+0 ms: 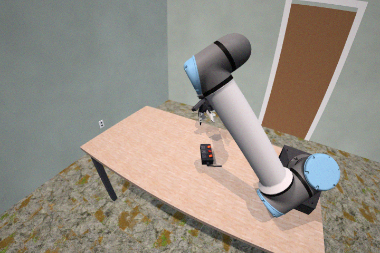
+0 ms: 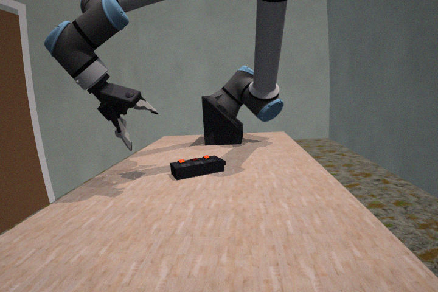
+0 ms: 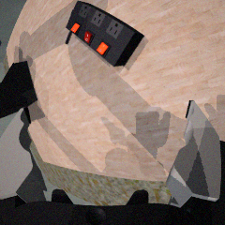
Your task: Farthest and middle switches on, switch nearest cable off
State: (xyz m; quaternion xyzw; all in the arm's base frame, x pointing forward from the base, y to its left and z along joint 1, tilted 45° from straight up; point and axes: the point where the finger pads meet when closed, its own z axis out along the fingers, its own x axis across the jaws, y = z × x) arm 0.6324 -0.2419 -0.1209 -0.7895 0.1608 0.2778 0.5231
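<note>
A black power strip (image 1: 206, 158) (image 2: 197, 168) (image 3: 123, 41) lies right way up near the middle of the wooden table (image 1: 136, 149) (image 2: 226, 223) (image 3: 178, 66). It has three sockets and three red switches in a row. In the wrist view the two outer switches (image 3: 75, 28) (image 3: 102, 48) glow bright orange and the middle switch (image 3: 87, 37) is dark red. A short cable (image 1: 215, 165) leaves one end. My gripper (image 1: 206, 117) (image 2: 143, 131) (image 3: 106, 104) is open and empty. It hangs in the air well above the table near its edge, apart from the strip.
The arm's dark base (image 1: 298, 161) (image 2: 221, 127) stands on the table's end beyond the strip. The lower arm (image 1: 250, 134) slants over the table beside the strip. A brown door (image 1: 310, 68) and a wall outlet (image 1: 101, 123) are in the room.
</note>
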